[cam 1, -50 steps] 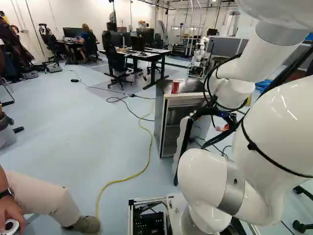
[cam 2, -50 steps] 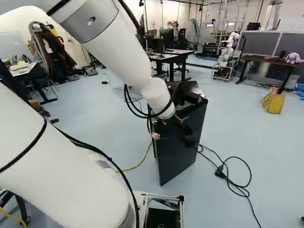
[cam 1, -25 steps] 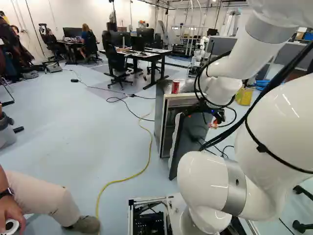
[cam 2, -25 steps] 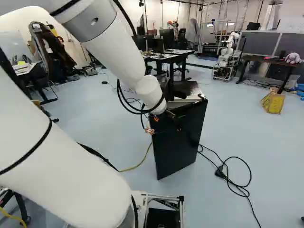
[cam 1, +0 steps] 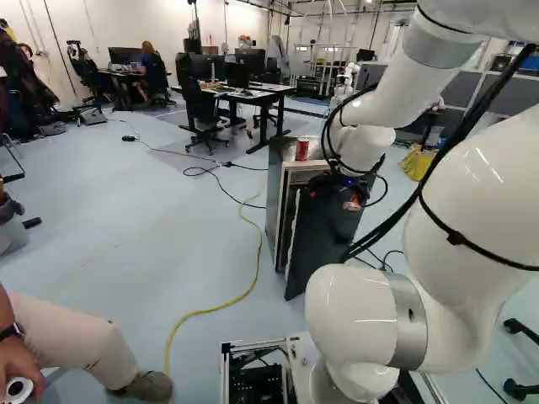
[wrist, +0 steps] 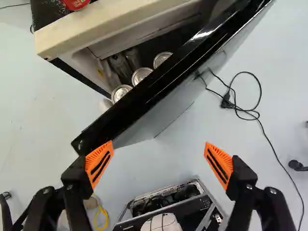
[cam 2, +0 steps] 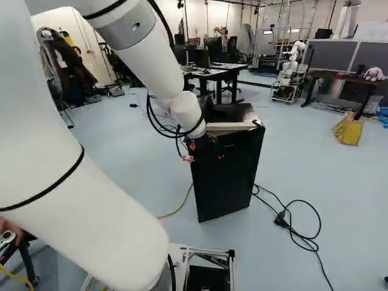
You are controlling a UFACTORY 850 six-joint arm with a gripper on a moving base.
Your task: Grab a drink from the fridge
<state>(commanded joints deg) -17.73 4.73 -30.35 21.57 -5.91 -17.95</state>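
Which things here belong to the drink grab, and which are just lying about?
For the job:
- fridge, door ajar
- three cans inside the door
- gripper, open

Just lying about:
- yellow cable on the floor
- office chair
- probably the red can, since it stands on top of the fridge, not inside

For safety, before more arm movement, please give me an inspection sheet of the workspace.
Surface: fridge top, red can standing on it
Job's things: fridge door partly open; three cans visible behind it
Clutter: yellow object on floor beyond fridge
Gripper: open, nothing between its fingers, one finger close to door's edge
Cables: yellow cable and black cable on floor, on opposite sides of fridge
Surroundings: person near the base; another robot and desk farther back
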